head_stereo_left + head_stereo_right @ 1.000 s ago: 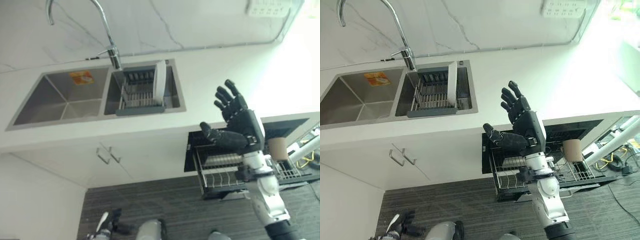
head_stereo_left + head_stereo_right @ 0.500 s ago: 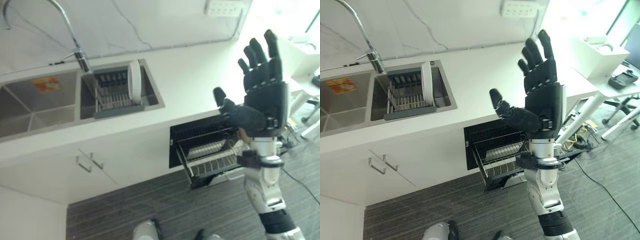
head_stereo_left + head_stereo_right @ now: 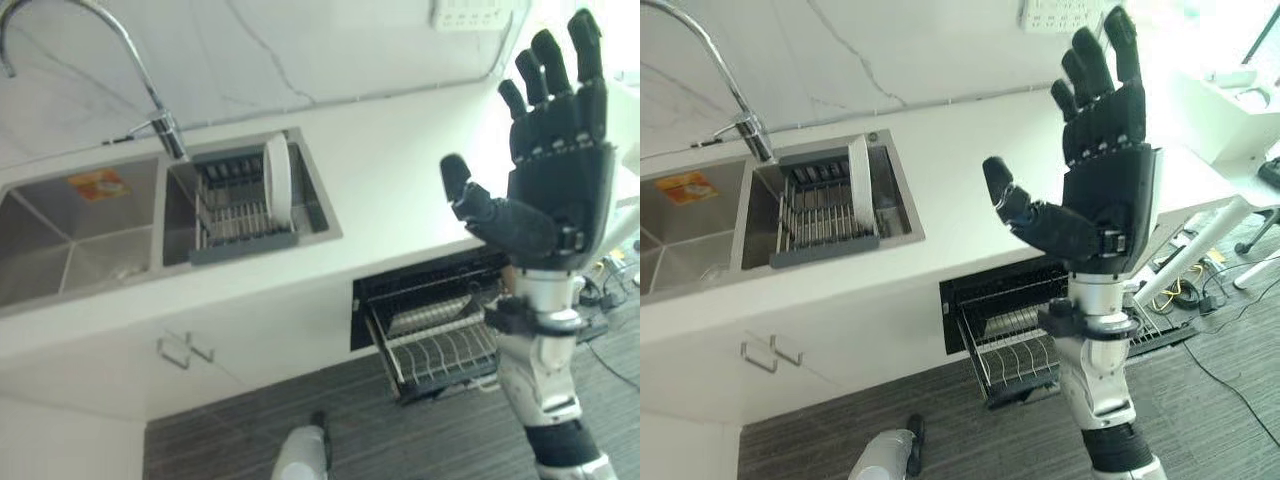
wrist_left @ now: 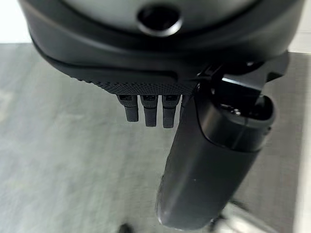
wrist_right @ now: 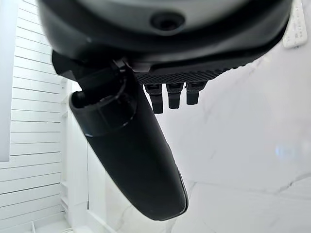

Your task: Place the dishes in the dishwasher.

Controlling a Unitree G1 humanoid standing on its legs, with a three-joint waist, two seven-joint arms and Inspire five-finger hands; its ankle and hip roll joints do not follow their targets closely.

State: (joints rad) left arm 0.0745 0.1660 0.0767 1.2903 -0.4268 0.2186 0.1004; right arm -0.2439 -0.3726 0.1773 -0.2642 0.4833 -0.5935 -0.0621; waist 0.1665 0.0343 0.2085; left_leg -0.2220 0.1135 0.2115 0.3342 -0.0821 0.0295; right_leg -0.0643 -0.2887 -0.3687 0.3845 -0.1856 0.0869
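Right hand raised, fingers spread; plate upright in sink rack.

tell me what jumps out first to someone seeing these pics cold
The right hand dominates: it is raised high in front of the white counter, fingers straight and spread, holding nothing. Behind it, a white plate stands on edge in a drying rack inside the sink's right basin, beside the tall curved faucet. Below the counter, the dishwasher rack is pulled out over the dark striped floor.
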